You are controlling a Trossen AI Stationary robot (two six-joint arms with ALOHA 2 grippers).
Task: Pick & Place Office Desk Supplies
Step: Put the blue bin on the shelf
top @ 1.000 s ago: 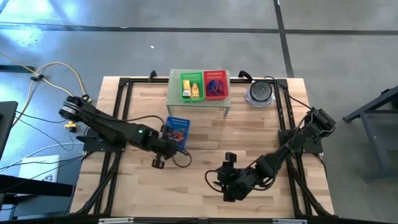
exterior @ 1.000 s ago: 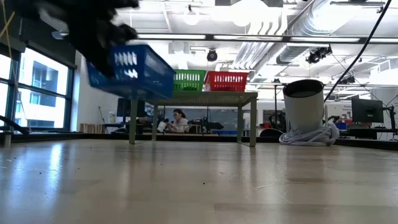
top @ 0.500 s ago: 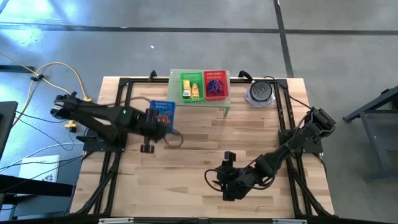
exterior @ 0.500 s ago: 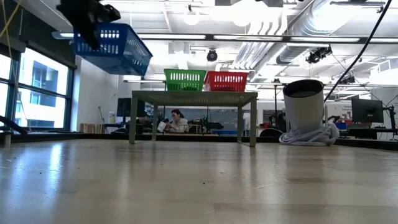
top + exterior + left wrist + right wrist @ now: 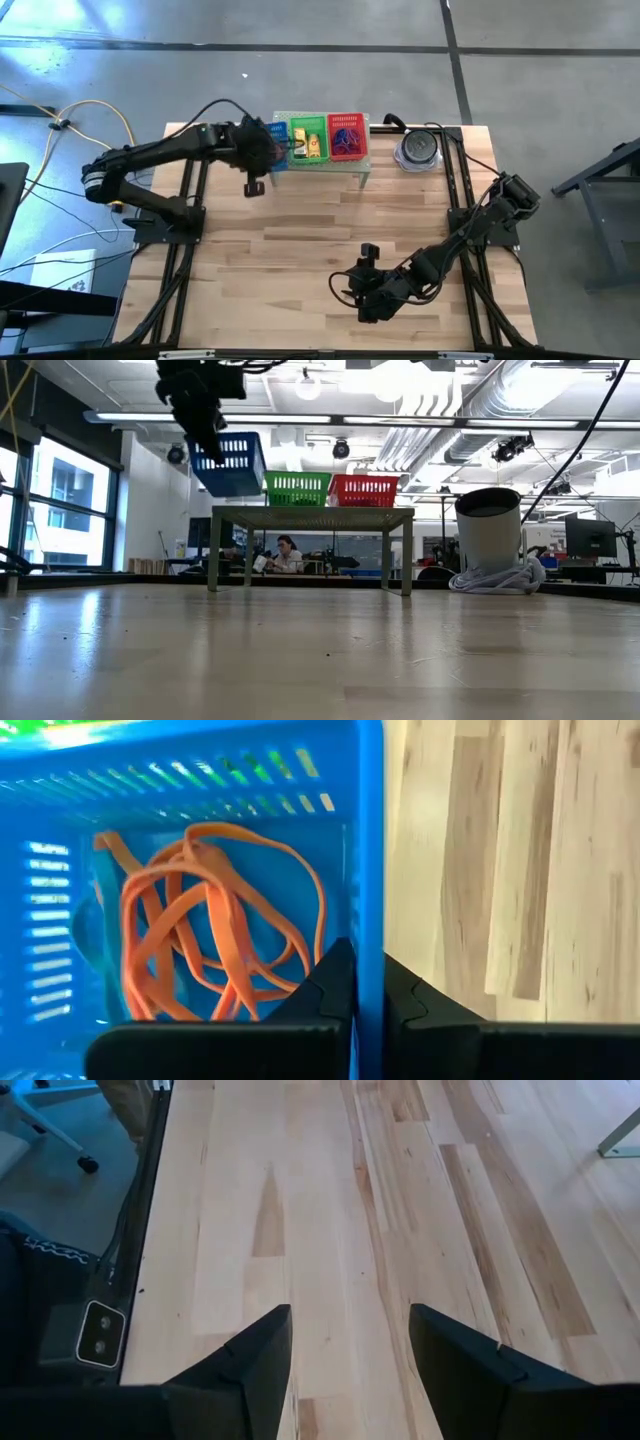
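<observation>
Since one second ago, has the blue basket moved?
Yes. The blue basket, gripped by the left gripper, moved from mid-table up beside the green basket on the shelf.

Two dark jointed arms; black cable loops; matte black angular fingers

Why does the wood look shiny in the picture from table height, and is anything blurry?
Low view: ceiling lights glare off the table, whose near planks are soft. Left wrist view: the blue basket glows bright, sharp around the orange rubber bands. High view: evenly lit, with pale glare on the floor.
</observation>
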